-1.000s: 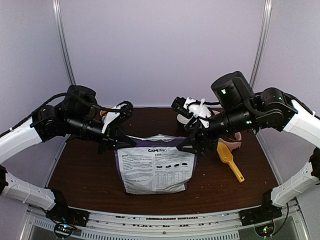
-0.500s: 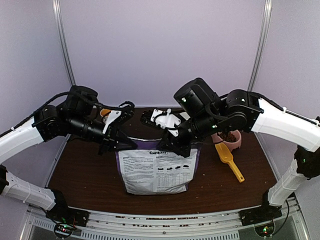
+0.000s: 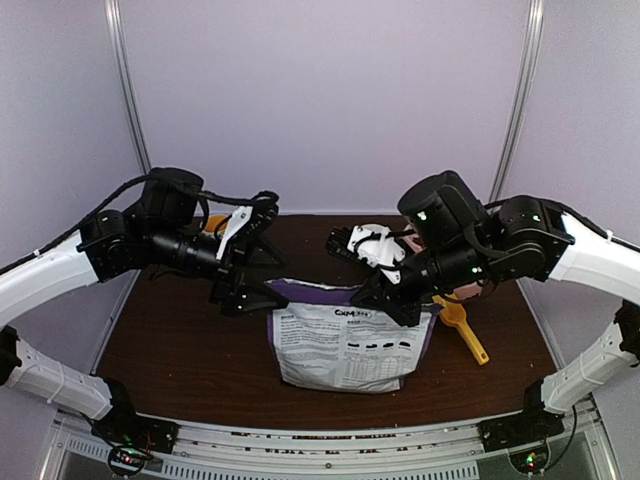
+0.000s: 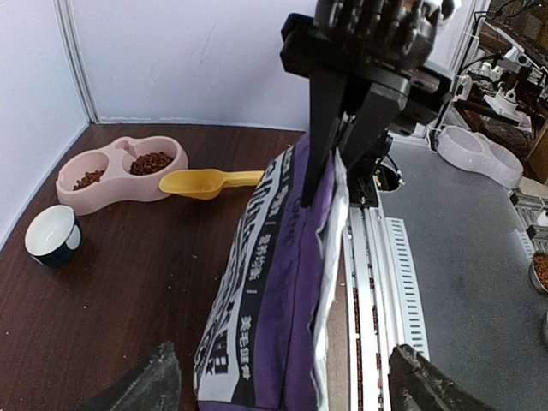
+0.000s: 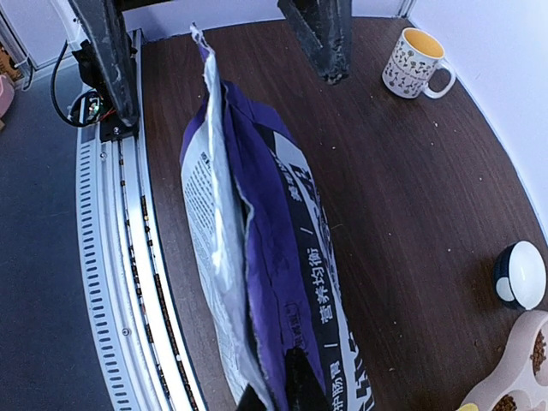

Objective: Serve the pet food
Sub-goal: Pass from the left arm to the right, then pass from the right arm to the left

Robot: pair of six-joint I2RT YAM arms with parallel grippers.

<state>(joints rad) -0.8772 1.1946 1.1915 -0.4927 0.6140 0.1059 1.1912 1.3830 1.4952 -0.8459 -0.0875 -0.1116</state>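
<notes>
- Right claw (image 4: 338, 163) is clamped on the top edge of the bag (image 3: 350, 345). It is the only thing holding the bag.
- Left claw (image 4: 281, 351) stands wide open. Its fingers sit either side of the bag and, as far as I can tell, touch nothing.
- Risk: a single pinch on thin film. The bag's weight could pull it out of the grip or fold the top over.
- Risk: the bag leans, with its base near the front rail (image 4: 377, 257). If it slips it may topple off the table (image 4: 111, 300) edge.
- Risk: silver lining shows along the top, so it looks opened. A tip-over would probably dump kibble.
- Risk: the left claw could close on a loose fold rather than the bag's edge, which would make a weak hold.
- Bag: purple, floppy, with a white printed panel. It sits mid-table between the arms, and its contents are not visible.
- Visible kibble (image 4: 152, 162): small brown pellets in both wells of the pink bowl (image 4: 111, 193), at the right side of the table.
- The yellow scoop (image 4: 201, 181) lies just beside the bowl and looks empty.
</notes>
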